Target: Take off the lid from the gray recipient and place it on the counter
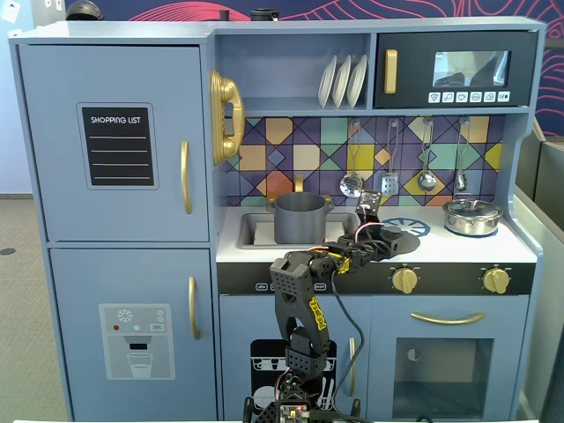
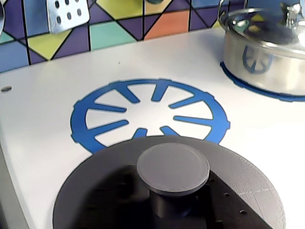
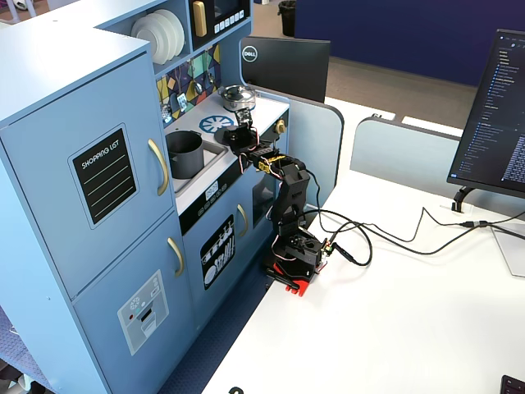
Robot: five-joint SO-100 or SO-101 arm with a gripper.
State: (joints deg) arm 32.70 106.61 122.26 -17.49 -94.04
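The counter (image 1: 520, 247) spans the toy kitchen, with the gray recipient (image 1: 300, 218) standing open in the sink at about nine o'clock from the arm's wrist. In the wrist view the lid (image 2: 238, 186) fills the six o'clock edge, overlapping the near edge of the blue burner print (image 2: 95, 117); whether it rests on the counter is unclear. The shiny silver pot (image 2: 259, 55) sits at two o'clock. The lid looks rigid, light and matte; its knob (image 2: 173, 168) is the natural hold. The gripper (image 1: 374, 231) seems clenched there, though I cannot tell.
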